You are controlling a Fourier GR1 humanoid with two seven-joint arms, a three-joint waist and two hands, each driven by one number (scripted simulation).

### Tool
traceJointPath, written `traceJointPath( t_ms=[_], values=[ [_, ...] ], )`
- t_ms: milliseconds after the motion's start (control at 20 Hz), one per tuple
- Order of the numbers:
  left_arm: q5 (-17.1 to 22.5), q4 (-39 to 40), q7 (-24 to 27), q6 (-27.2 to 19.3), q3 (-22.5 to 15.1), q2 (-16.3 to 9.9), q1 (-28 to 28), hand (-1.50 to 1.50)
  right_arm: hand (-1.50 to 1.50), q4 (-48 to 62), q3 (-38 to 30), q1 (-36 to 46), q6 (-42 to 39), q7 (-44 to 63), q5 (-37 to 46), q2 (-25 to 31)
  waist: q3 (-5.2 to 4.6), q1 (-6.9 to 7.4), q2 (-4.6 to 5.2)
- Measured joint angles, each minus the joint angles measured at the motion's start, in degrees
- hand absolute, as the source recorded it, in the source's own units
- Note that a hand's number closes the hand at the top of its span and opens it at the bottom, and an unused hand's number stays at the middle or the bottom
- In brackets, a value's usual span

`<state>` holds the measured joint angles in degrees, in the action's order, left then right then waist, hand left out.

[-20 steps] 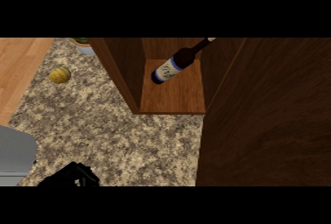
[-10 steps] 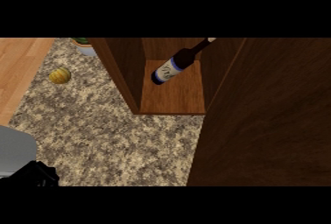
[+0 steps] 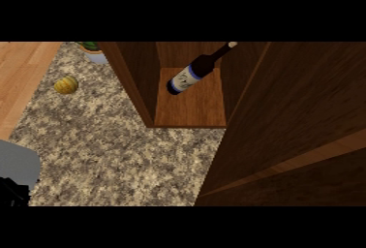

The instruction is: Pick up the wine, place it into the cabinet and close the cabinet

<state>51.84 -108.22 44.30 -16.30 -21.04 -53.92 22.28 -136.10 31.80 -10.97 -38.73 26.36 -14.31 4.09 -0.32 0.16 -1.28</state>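
The wine bottle [image 3: 191,76], dark with a white and blue label, lies tilted inside the wooden cabinet [image 3: 190,110], its neck pointing to the back right. The cabinet's door [image 3: 300,121] is a big brown panel covering the right side of the view, its edge standing beside the opening. Only a black bit of my left hand [image 3: 10,193] shows in the lower left corner, below its grey forearm [image 3: 17,163], far from the bottle. My right hand does not show.
A small yellow round object [image 3: 66,85] lies on the speckled counter [image 3: 107,145] at the left. A pale pot with green leaves [image 3: 93,52] stands behind it. A light wooden surface [image 3: 20,72] borders the counter's left side.
My left hand has drawn back to the lower left corner, nearly out of view. The door's lower edge has swung leftward over the counter. The bottle has not moved.
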Motion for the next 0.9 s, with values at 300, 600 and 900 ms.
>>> traceJointPath(
  t_ms=[300, 600, 900],
  values=[
    [1.75, 1.30, 0.71, 4.29, 2.85, -1.82, 1.87, 1.50, 1.50, -0.62, 3.99, 7.01, 6.07, 1.12, 7.67, 0.13, -0.08, 0.79, 0.02],
    [2.93, 2.15, 1.01, 7.50, 4.73, -3.08, 2.72, 1.50, 1.50, -0.39, 5.63, 9.45, 9.20, 0.41, 8.61, 2.90, -0.18, 1.79, 0.14],
    [3.66, 2.95, 1.16, 10.24, 5.77, -3.86, 3.03, 1.50, 1.50, 0.47, 6.06, 11.20, 10.36, -1.15, 7.81, 4.47, -0.29, 3.06, 0.48]
  ],
)
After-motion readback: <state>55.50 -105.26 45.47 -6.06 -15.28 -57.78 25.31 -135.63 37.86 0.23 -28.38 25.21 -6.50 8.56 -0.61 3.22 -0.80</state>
